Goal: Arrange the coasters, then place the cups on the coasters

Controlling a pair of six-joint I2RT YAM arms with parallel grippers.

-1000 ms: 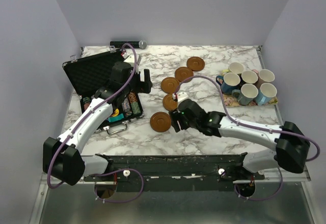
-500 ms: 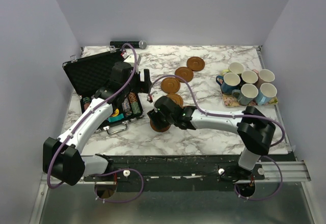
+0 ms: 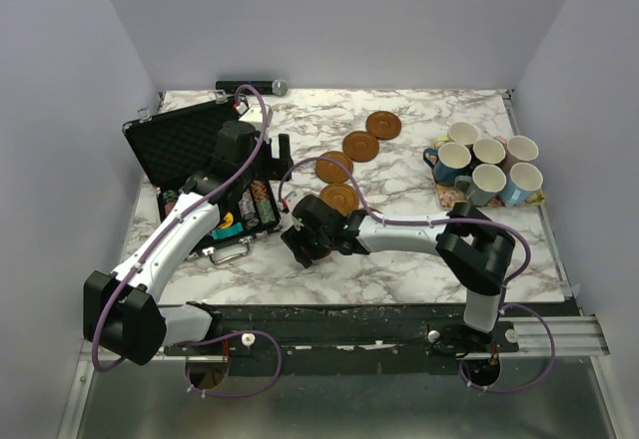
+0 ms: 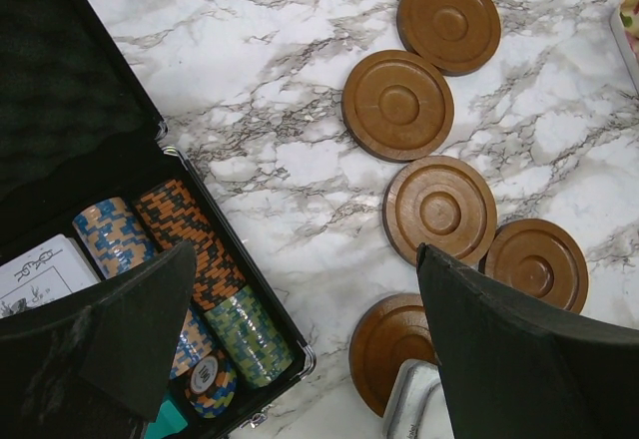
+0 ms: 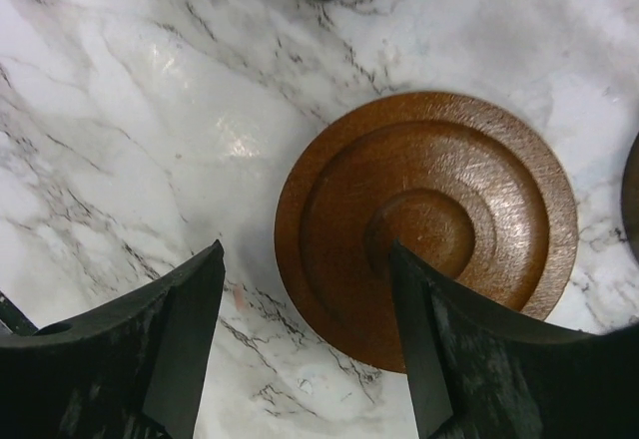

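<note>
Right gripper (image 5: 305, 259) stands spread, holding nothing, one finger over the coaster (image 5: 469, 190) lying flat at frame centre-right. Judged light, rigid, smooth wood; grip across opposite rim edges. Left gripper (image 4: 307, 254) likewise spread.

We see four coasters (image 3: 360, 146) in a diagonal row on the marble table (image 3: 449, 115), with the right gripper (image 3: 300, 243) at its near end. Six cups (image 3: 489, 152) crowd a floral tray (image 3: 446, 197) at far right.
</note>
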